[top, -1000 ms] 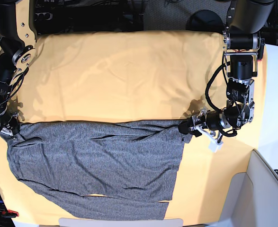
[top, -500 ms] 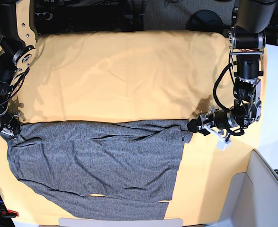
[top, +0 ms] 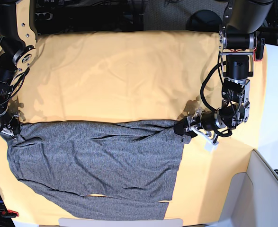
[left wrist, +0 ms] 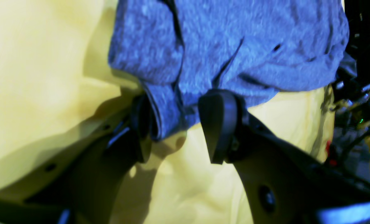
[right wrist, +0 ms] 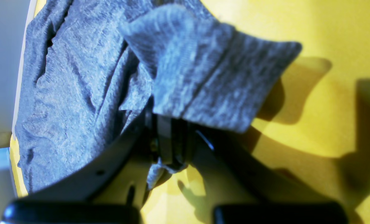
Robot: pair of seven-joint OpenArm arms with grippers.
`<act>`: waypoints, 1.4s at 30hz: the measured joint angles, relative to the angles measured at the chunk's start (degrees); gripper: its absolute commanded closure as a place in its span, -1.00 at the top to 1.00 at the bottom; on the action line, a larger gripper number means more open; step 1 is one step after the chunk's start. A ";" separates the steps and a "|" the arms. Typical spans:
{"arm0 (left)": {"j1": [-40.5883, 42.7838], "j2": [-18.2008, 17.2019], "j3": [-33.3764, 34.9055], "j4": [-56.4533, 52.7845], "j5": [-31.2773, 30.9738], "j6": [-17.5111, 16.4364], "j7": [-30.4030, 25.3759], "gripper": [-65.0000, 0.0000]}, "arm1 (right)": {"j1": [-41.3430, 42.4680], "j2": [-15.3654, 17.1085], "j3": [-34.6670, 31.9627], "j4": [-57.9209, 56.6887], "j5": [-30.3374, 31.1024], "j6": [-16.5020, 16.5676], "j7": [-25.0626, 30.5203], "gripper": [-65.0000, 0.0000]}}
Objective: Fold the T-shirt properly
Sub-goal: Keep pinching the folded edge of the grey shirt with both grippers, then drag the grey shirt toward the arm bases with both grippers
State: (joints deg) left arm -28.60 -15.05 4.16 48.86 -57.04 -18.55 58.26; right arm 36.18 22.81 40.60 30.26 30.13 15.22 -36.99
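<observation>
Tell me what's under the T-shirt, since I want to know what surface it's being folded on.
The T-shirt lies on a yellow-orange cloth sheet, which shows on all sides of it. Whatever is beneath the garment's middle, or under the sheet itself, is covered and cannot be seen.

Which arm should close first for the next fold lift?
Left. The left gripper stands open astride the T-shirt corner and only needs to close. The right gripper is already shut on its own corner.
</observation>
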 measured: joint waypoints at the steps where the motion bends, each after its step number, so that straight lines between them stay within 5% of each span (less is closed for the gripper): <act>1: -0.15 0.04 0.00 -0.50 -0.24 0.59 -0.37 -0.19 | 0.00 0.00 0.00 0.00 0.00 0.00 0.00 -0.88; 15: -1.84 0.94 -0.02 -4.00 -0.39 1.01 -4.63 -0.24 | 0.02 -0.02 0.00 0.00 0.00 0.00 -0.04 -0.89; 22: -1.25 1.16 -0.02 -4.17 0.07 1.03 -4.57 -1.00 | -0.57 -0.15 0.00 0.26 0.09 0.11 0.26 -1.00; 35: 2.58 -0.55 -0.20 1.38 0.11 1.18 0.66 -0.99 | -7.41 -0.79 -0.07 8.90 1.31 1.40 -0.96 -1.00; 42: 7.43 -3.41 -0.42 11.63 -0.24 1.40 4.50 -0.99 | -11.72 -0.61 -0.17 16.20 1.57 1.31 -7.32 -1.00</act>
State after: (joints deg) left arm -21.17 -18.46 3.75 60.49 -57.28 -17.15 62.76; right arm 24.47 22.20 40.42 46.46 31.70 16.53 -44.31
